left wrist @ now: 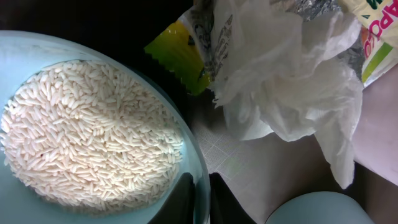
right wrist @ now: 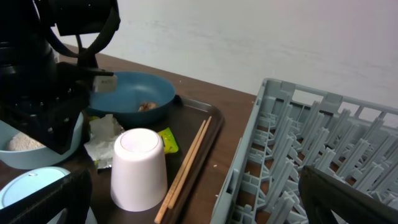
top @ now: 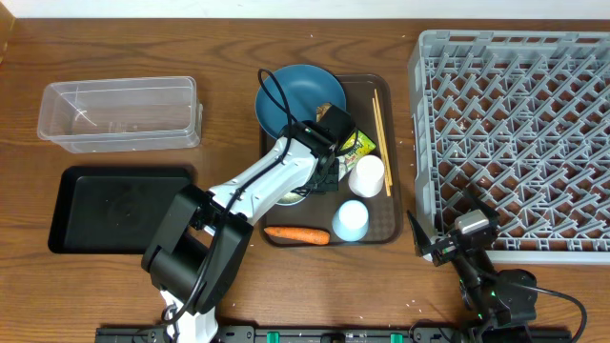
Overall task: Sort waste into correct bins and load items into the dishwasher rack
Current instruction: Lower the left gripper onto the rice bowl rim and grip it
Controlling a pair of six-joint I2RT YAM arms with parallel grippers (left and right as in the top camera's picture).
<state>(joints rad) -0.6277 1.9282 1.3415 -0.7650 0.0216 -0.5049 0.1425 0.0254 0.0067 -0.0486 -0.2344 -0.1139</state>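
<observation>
Brown wooden tabletop (top: 229, 38): my left gripper (left wrist: 202, 199) clamps the round pale blue bowl (left wrist: 62, 48) by its rim. With white rice grains (left wrist: 87, 130) inside, it is probably heavy, slick and best carried level. My right gripper (right wrist: 196, 199) gapes, empty.

- The left arm (top: 257, 181) stretches forward from its base, with the wrist tipped downward.
- The left gripper (left wrist: 202, 190) has its jaws drawn almost together, pinching the rim of the pale blue bowl (left wrist: 195, 155).
- The right arm (top: 491, 286) sits folded low by its base.
- The right gripper (top: 444, 221) has its jaws spread wide and holds nothing.
</observation>
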